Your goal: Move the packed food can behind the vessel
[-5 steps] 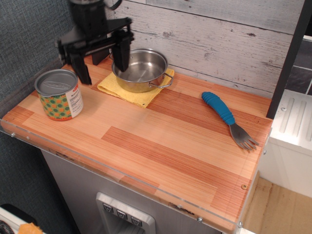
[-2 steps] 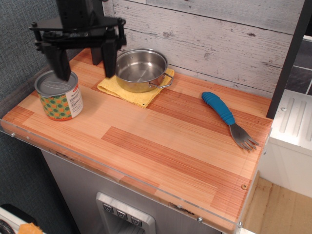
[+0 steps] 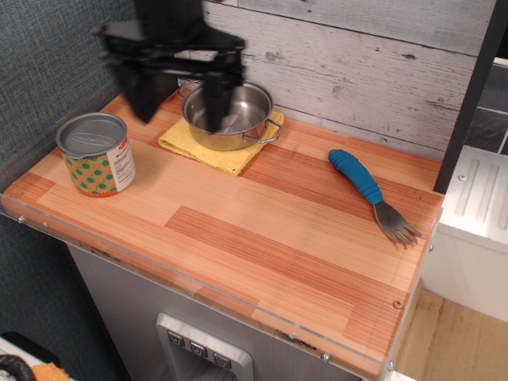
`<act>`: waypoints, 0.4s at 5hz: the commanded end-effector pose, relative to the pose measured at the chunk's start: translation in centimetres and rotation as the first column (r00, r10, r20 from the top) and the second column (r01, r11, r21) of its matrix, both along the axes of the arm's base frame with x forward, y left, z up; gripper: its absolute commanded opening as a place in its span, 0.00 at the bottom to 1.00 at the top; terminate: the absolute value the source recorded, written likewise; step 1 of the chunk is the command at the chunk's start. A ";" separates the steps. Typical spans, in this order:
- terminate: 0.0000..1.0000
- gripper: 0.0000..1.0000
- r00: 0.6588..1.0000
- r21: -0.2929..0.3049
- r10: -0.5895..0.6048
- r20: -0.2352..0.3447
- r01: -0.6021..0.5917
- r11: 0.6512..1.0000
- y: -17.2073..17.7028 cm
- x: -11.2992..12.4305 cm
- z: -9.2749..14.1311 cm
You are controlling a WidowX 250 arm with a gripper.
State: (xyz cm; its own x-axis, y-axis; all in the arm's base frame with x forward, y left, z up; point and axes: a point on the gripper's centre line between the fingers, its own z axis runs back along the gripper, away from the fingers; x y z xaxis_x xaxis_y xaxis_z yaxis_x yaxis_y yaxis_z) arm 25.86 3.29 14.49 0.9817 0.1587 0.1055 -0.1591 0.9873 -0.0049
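Observation:
The packed food can (image 3: 97,154) stands upright at the table's left, with a grey lid and a green, orange and yellow circle label. The vessel (image 3: 230,116), a shiny steel pot with loop handles, sits on a yellow cloth (image 3: 203,146) at the back. My gripper (image 3: 179,101) hangs open and empty above the table, between the can and the pot. Its left finger (image 3: 143,97) is right of and behind the can. Its right finger (image 3: 214,97) covers part of the pot's left side. The gripper is blurred by motion.
A blue-handled fork (image 3: 369,193) lies at the right of the wooden table (image 3: 262,230). A plank wall (image 3: 357,55) runs along the back and a dark panel (image 3: 48,63) along the left. A white appliance (image 3: 476,230) stands past the right edge.
My gripper swung left over the can, then moved back right and now sits between the can and the pot. The can, pot and fork have not moved.

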 end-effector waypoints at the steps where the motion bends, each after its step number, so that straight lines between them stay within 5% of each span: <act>1: 0.00 1.00 0.999 0.009 -0.006 0.049 0.006 1.000 0.8 -0.5 2.4; 2: 1.00 1.00 0.999 0.009 -0.006 0.049 0.006 1.000 0.8 -0.5 2.4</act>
